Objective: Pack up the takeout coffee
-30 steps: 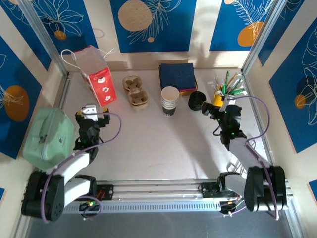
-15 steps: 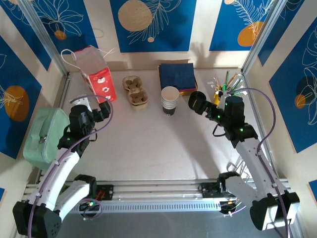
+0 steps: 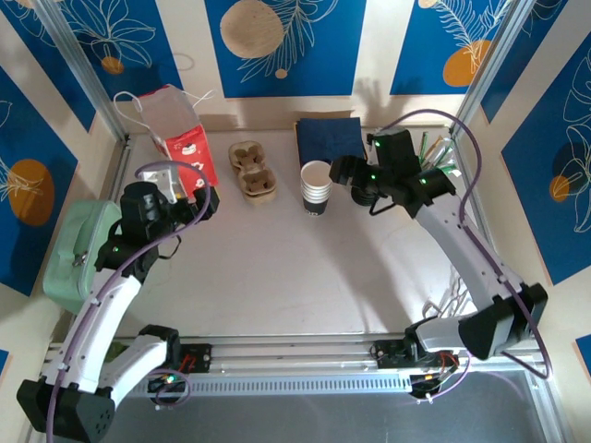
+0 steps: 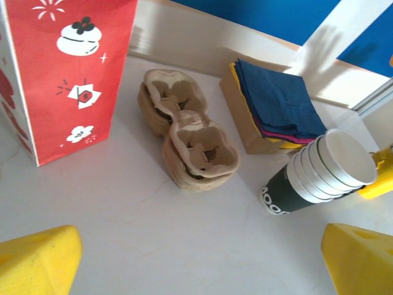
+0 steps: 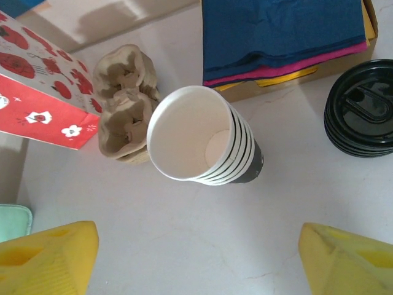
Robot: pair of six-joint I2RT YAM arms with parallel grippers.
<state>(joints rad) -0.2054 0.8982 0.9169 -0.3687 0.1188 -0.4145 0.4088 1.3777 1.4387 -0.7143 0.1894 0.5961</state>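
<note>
Tabletop (image 3: pixel 305 268), pale, w/ blue-patterned walls round it. Both arms reach fwd from the near edge, L toward the red bag, R toward the cups.

Mint-green soft case (image 3: pixel 83 249) at the far L edge, beside the L arm. Red paper bag (image 3: pixel 185 148) upright at back L, white handles up, white prints on its side.

Napkin pile (image 3: pixel 328 138) at back centre: navy on top, pink & yellow layers under, on a brown card base. Two pulp cup carriers (image 3: pixel 252 171) nested together, just R of the bag & apart from it.

Cup stack (image 3: pixel 317 187): lidless white cups, dark band low on the bottom one. It stands in front of the napkins, between the carriers and the lid stack (image 5: pixel 362 117) (black, round, just R of the cups, not touching). Where the takeout coffee itself sits, can't tell.

Bundle of green & wooden sticks (image 3: pixel 436 149) at back R.

L tool (image 4: pixel 199 230): yellow fingers (image 4: pixel 43 261) spread wide, nothing between. It hangs over bare tabletop w/ bag, carriers & cups ahead.

R tool (image 5: pixel 198 227): also wide, nothing gripped. It is above the tabletop just short of the cup stack, whose open mouth lies between the finger lines.
</note>
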